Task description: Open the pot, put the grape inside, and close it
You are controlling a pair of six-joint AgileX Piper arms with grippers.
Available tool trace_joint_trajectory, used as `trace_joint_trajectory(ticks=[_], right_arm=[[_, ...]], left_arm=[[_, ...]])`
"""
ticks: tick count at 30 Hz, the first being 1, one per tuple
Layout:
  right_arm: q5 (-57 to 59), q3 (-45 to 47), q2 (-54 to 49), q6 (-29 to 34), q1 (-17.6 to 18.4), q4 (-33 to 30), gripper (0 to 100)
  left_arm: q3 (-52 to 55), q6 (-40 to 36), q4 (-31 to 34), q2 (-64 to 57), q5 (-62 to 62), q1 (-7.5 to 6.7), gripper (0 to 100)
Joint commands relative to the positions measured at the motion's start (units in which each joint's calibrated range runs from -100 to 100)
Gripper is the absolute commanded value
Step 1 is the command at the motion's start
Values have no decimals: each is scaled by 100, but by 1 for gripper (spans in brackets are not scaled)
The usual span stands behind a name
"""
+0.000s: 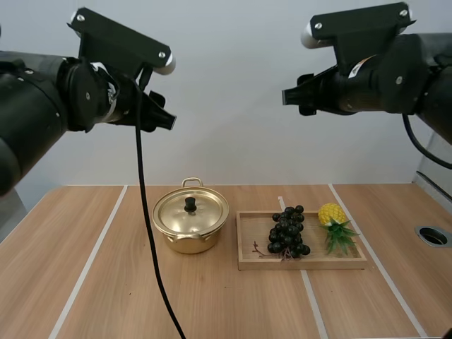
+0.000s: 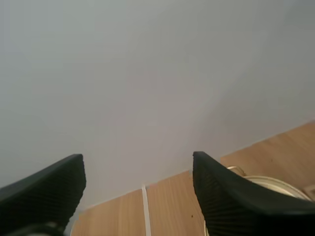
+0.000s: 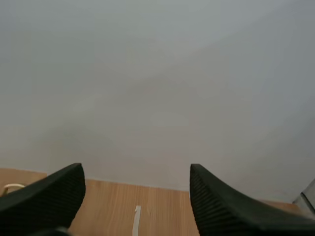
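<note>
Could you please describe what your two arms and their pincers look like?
The left arm and right arm are both bulky, with rounded matt black housings. The left pincer and right pincer each have two black fingers. The fingers are wedge-shaped, taper toward the tip and have finely ribbed inner faces.

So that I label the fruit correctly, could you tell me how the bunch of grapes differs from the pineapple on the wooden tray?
The bunch of grapes is black, a cluster of small round berries; the pineapple is yellow with green leaves. The grapes lie mid-tray, the pineapple nearer the tray's right end. The grapes cover more of the tray than the pineapple does. Both rest on the wooden tray, to the right of the pot.
</note>
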Motion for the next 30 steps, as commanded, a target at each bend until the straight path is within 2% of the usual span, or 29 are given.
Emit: trace_joint_trajectory(ticks=[1, 4, 9, 17, 22, 26, 30], right_arm=[[504, -56, 120, -270, -18, 35, 100], [1087, -56, 226, -389, -18, 80, 100], [2108, -43, 278, -587, -18, 279, 100], [3352, -43, 305, -859, -18, 476, 100], [3629, -43, 305, -994, -18, 660, 100], [3865, -43, 305, -1165, -18, 874, 100], [3907, -43, 305, -1165, -18, 901, 100]], left_arm=[[-37, 268, -3, 282, 296, -16, 100], [-37, 820, -280, 611, 571, -16, 100], [-37, 2058, -1266, 1213, 1404, -16, 100], [-52, 3285, -1833, 2038, 2083, -16, 100], [-387, 3627, -2133, 2561, 2520, -16, 100], [-906, 3878, -2456, 3013, 3363, -16, 100], [-1435, 3921, -2416, 3502, 3942, -16, 100]])
